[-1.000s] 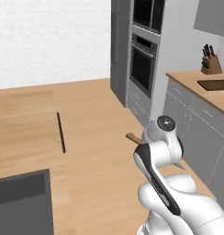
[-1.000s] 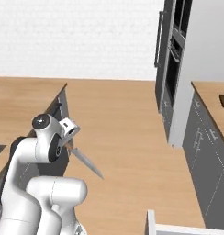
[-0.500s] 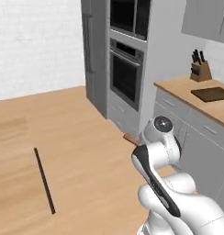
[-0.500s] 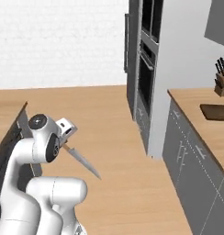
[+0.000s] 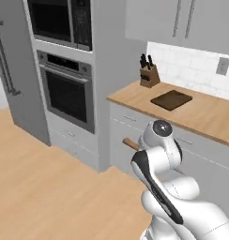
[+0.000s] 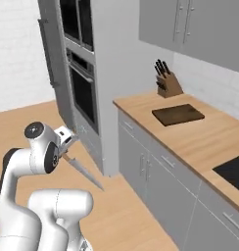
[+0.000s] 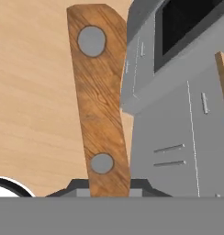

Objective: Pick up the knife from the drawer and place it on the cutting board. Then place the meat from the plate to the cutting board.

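Knife (image 6: 81, 169) with brown wooden handle and silver blade sits pinched in our gripper (image 6: 67, 143), far from the dark brown rectangular wooden cutting board (image 6: 178, 114), so we risk it slipping or striking the grey cabinet fronts (image 6: 155, 171) nearby.

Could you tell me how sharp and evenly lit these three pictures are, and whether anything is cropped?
Left base view: flat, even rendered light, cutting board crisp. Right base view: slightly soft, the knife blade pale but readable, no glare. Hand view: the knife handle is close and large, wood grain sharp, its blade end cropped below.
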